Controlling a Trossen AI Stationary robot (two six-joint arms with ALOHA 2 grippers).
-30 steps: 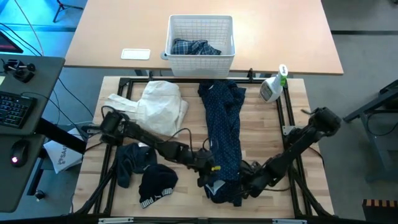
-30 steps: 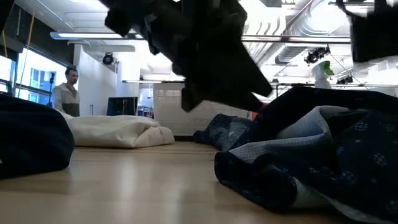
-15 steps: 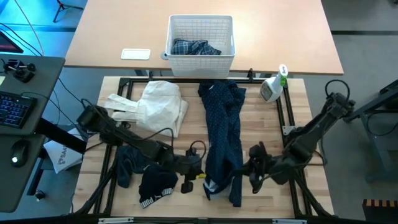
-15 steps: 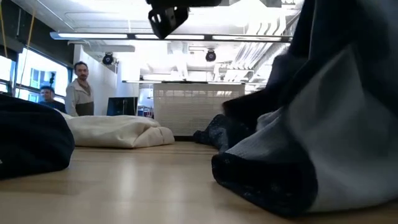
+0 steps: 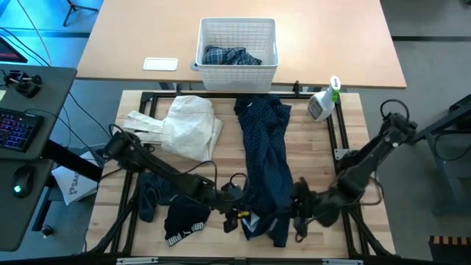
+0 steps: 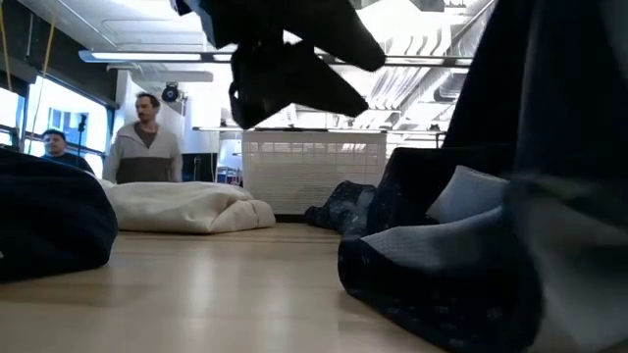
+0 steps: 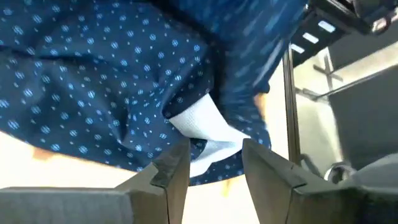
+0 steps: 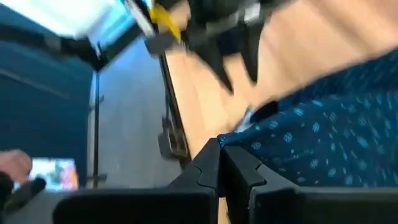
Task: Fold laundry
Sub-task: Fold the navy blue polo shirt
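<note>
The navy shirt with tiny white dots (image 5: 263,158) lies in a long strip from the far edge by the basket to the near edge. Its near end (image 5: 265,224) is rumpled and shows a white inner patch (image 7: 202,127). My left gripper (image 5: 232,216) is open, low at the left of that near end, and its fingers (image 7: 171,168) stand in front of the white patch without touching it. My right gripper (image 5: 298,212) is shut at the right edge of the near end. In the low view the cloth (image 6: 461,265) rises steeply on the right. My right gripper (image 8: 219,152) pinches the navy shirt's right edge (image 8: 249,140) close to its near end, slanting down from the table's right. The shut fingertips hide how many layers they have. The cloth by the fingers stands up off the table, and the rest of the shirt lies flat.
A white lattice basket (image 5: 237,70) holding a plaid shirt (image 5: 232,56) stands beyond the far edge. A cream cloth (image 5: 188,125) lies far left, and dark pieces (image 5: 158,195) (image 5: 185,218) lie near left. A spray bottle (image 5: 324,103) stands at the far right. Two people (image 6: 142,147) stand in the room behind.
My left gripper drew off the shirt toward the table's left, then came partway back toward its near end. My right gripper rose at the right edge, and the shirt's near end stayed rumpled. The people behind walked across the room.
</note>
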